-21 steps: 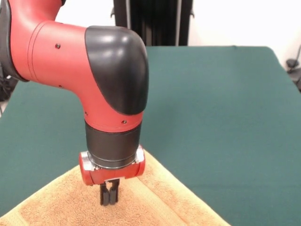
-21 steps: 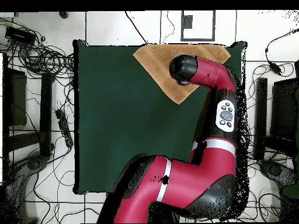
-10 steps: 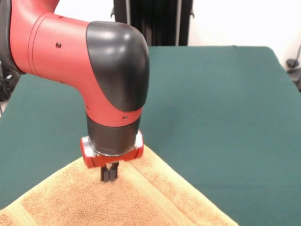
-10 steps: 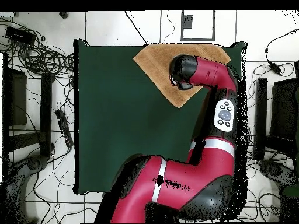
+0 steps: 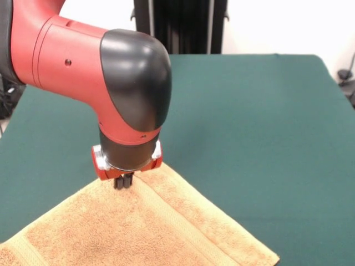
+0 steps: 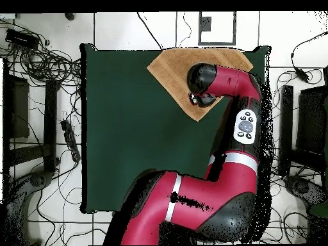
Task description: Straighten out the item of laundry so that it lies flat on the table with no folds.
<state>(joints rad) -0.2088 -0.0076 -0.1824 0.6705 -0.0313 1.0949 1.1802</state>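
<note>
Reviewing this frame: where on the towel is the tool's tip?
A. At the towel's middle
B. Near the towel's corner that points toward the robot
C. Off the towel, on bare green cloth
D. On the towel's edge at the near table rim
B: in the front view the tool stands closed on the towel just inside its far corner, with the green table beyond it.

cables [image 6: 45, 61] tangled on floor | power strip [image 6: 72, 142] beside them | black stand [image 5: 180, 26] behind
</note>
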